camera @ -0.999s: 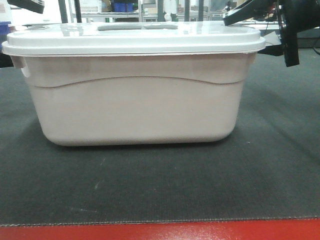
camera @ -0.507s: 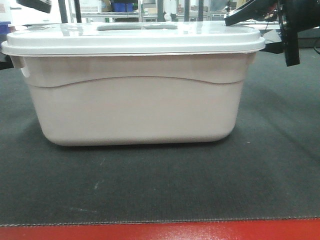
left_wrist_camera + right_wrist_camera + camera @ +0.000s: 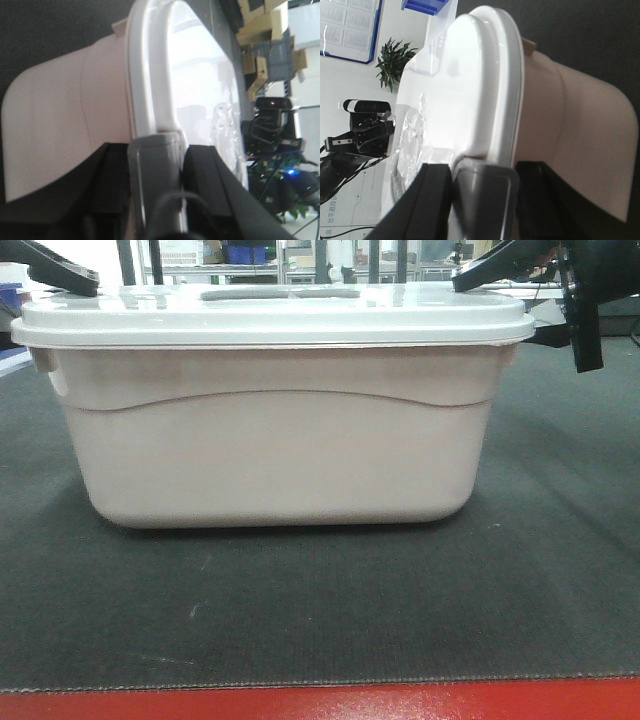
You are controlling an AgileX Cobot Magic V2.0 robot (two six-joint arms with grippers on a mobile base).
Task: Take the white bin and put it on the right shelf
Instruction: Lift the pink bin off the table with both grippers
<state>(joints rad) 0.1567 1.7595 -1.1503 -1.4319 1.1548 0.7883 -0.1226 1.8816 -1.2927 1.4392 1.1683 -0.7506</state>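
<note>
a: status of the run?
b: early stage. the white bin sits on the bench, on its dark mat. its lid is on and its broad side faces the front camera. the base looks to rest on the mat, so i judge it not yet lifted.
a: claws?
b: the left claw is at one end and the right claw at the other. each straddles the lid rim. the black fingers sit tight against both sides of a grey clip. i read both claws as clenched on the bin. how firmly, cannot tell.
a: what remains?
b: the whole carry: lift, move to the right shelf, set down, let go. i cannot make out the shelf in any view. only blue crates show, far behind the bin.
a: labels, brands?
b: none visible on the bin wall or lid. a wall chart with a blue border in the right wrist view carries print, but it is too small to read. no brand is legible anywhere.
</note>
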